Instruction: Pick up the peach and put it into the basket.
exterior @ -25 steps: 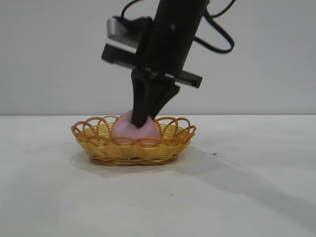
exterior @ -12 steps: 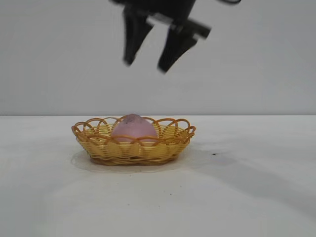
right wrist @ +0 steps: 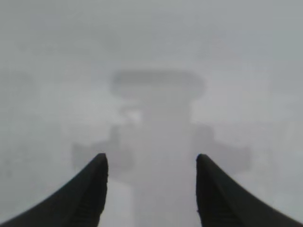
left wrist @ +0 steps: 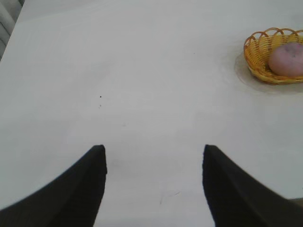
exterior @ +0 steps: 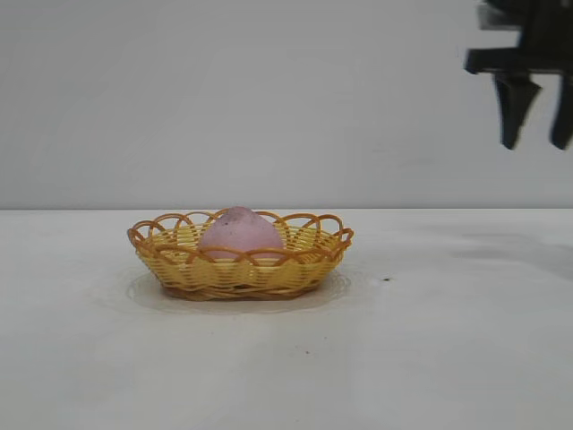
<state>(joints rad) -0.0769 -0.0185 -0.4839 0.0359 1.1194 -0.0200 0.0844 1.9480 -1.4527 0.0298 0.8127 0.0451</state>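
The dusty pink peach (exterior: 240,230) lies inside the yellow wicker basket (exterior: 313,254) on the white table, left of centre in the exterior view. Both also show far off in the left wrist view, the peach (left wrist: 287,60) in the basket (left wrist: 256,56). My right gripper (exterior: 535,134) is open and empty, high in the air at the far right, well away from the basket. In its own wrist view the right gripper (right wrist: 151,163) shows only blurred grey below. My left gripper (left wrist: 154,155) is open and empty over bare table, out of the exterior view.
The white table (exterior: 430,349) runs wide around the basket, with a small dark speck (exterior: 386,279) to the basket's right. A plain grey wall stands behind.
My right gripper let go of the peach in the basket, rose with its fingers open, then swung away to the far upper right. The peach stays in the basket.
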